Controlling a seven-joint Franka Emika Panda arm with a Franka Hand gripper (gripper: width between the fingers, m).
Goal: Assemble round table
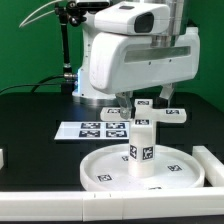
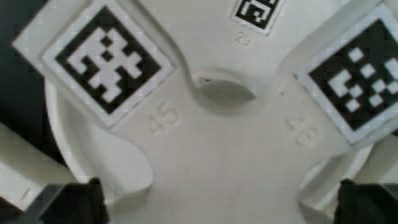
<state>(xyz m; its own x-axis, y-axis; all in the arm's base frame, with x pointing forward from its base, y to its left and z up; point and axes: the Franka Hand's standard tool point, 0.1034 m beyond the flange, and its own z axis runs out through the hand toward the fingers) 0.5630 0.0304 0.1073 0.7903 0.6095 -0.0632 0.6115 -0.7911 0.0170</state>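
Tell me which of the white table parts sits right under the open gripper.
The cross-shaped foot piece, on top of the leg: the gripper hangs over it, open. The cylindrical leg stands upright in the round disc.

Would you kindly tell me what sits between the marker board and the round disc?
In the exterior view, the cylindrical leg stands upright on the round disc; on top of it is the cross-shaped foot, higher than the marker board.

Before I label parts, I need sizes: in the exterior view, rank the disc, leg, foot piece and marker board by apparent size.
1. Disc, clearly largest, though nearest the camera.
2. Marker board and foot piece: look alike, so unranked.
3. Leg, smallest.
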